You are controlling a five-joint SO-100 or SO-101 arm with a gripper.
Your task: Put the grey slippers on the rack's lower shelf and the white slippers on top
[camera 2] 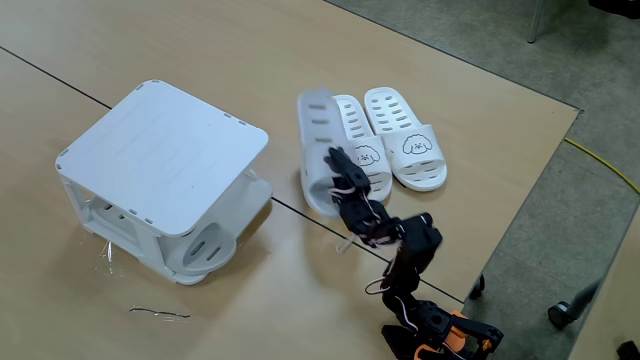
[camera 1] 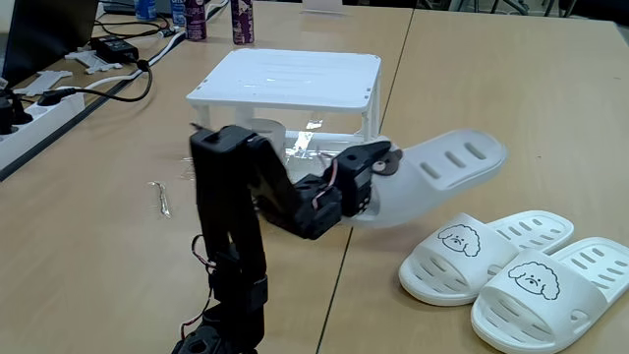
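Observation:
My gripper (camera 1: 385,162) (camera 2: 338,172) is shut on the strap of one grey slipper (camera 1: 454,160) (camera 2: 318,125), held just above the table to the right of the rack (camera 1: 285,74) (camera 2: 160,150). The slipper looks blurred in both fixed views. Another grey slipper (camera 2: 205,245) (camera 1: 263,133) lies inside the rack on the lower shelf (camera 2: 255,190). The rack's flat top is bare. The two white slippers (camera 1: 486,251) (camera 2: 405,135) with puppy faces lie side by side on the table, just beyond the held slipper.
A power strip and cables (camera 1: 39,98) lie at the left of the table, and bottles (camera 1: 241,20) stand behind the rack. A small metal piece (camera 1: 160,197) (camera 2: 160,313) lies near the rack. The table edge (camera 2: 520,200) runs close to the white slippers.

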